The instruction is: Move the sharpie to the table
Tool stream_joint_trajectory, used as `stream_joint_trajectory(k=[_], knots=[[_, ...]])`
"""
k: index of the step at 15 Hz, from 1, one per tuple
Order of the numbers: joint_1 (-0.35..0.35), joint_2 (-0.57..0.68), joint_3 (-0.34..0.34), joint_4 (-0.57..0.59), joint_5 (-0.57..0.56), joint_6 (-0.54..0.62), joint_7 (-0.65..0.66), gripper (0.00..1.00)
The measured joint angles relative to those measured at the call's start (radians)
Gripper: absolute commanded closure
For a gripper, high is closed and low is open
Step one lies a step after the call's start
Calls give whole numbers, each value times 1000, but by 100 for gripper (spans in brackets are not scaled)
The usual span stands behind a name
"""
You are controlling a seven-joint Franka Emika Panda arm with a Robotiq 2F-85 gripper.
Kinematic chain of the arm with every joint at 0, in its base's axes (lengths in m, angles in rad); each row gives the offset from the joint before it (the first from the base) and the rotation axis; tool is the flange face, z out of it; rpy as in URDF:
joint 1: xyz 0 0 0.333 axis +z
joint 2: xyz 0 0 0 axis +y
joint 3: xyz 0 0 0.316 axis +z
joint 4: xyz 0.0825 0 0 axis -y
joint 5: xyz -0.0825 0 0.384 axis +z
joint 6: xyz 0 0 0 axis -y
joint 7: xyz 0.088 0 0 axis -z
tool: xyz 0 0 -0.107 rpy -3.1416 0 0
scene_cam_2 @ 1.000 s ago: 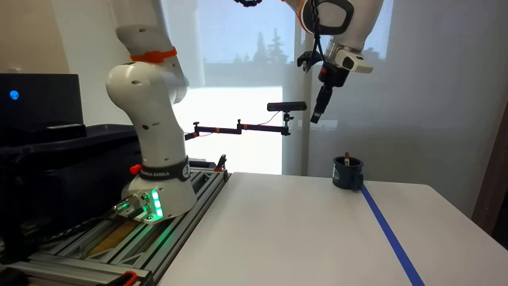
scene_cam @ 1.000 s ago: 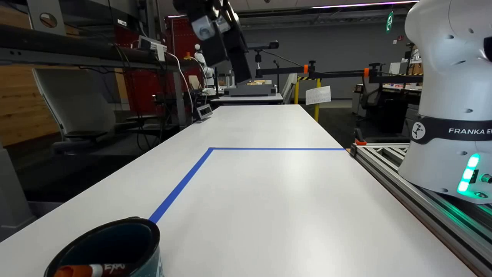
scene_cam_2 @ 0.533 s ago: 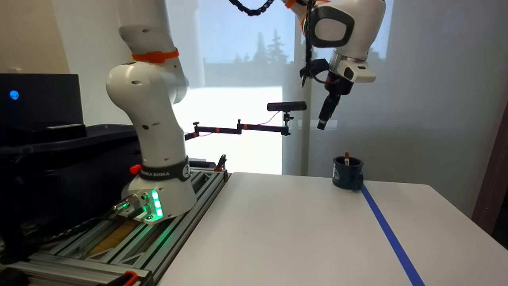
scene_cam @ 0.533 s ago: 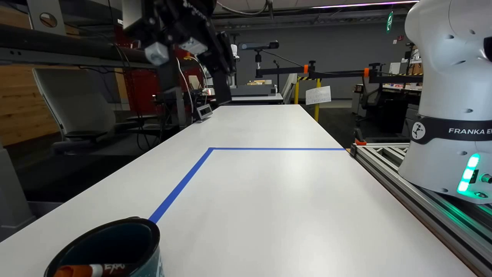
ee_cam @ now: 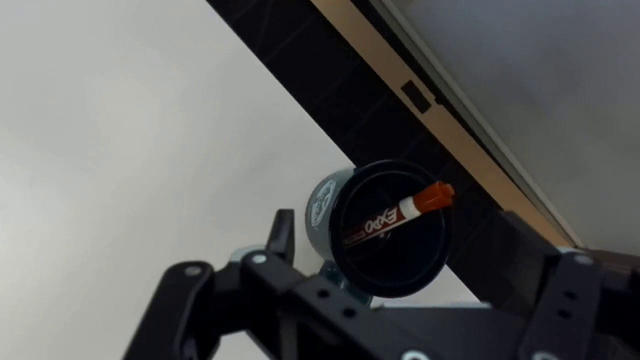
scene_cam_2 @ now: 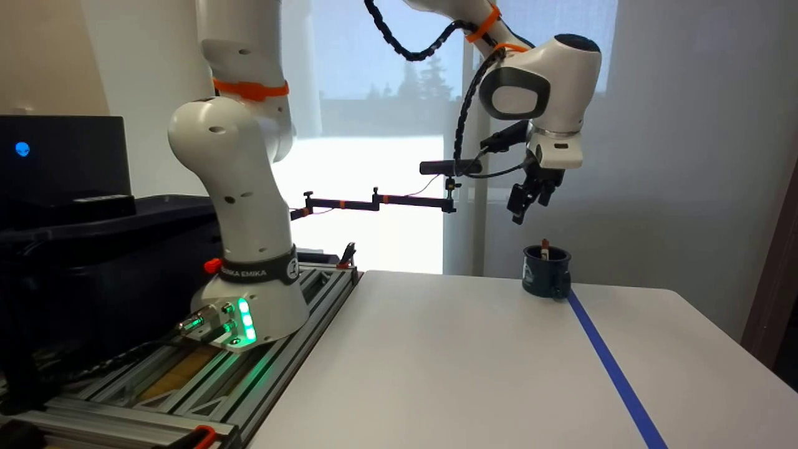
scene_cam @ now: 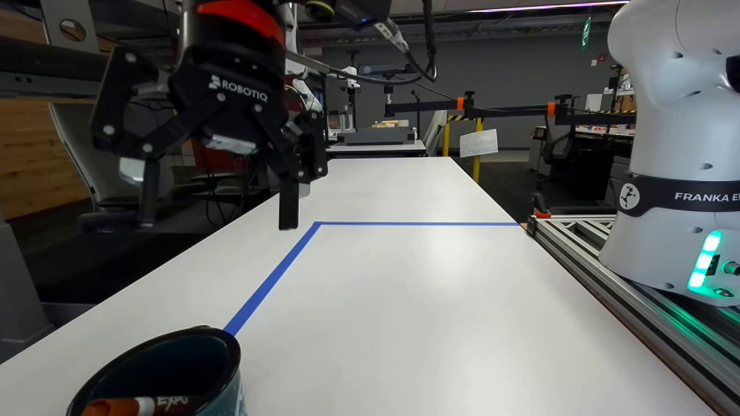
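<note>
Inside the dark mug (scene_cam_2: pixel 542 280), a marker (ee_cam: pixel 394 217) lettered EXPO; above, the ROBOTIQ-lettered claw (scene_cam: pixel 218 224), spread wide.

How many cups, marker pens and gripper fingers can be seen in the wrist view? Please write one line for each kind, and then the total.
Cup: 1
Marker pen: 1, leaning in the cup
Gripper fingers: 2, standing apart
Total: 4

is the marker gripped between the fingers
No, in an exterior view the fingers stand apart with nothing held between them, and the marker leans inside the mug.
</note>
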Motion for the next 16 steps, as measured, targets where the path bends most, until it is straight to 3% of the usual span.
stream_joint_trajectory(k=[6, 16], knots=[[26, 64, 10, 17, 69, 96, 203, 0], [32, 168, 7, 111, 74, 114, 537, 0]])
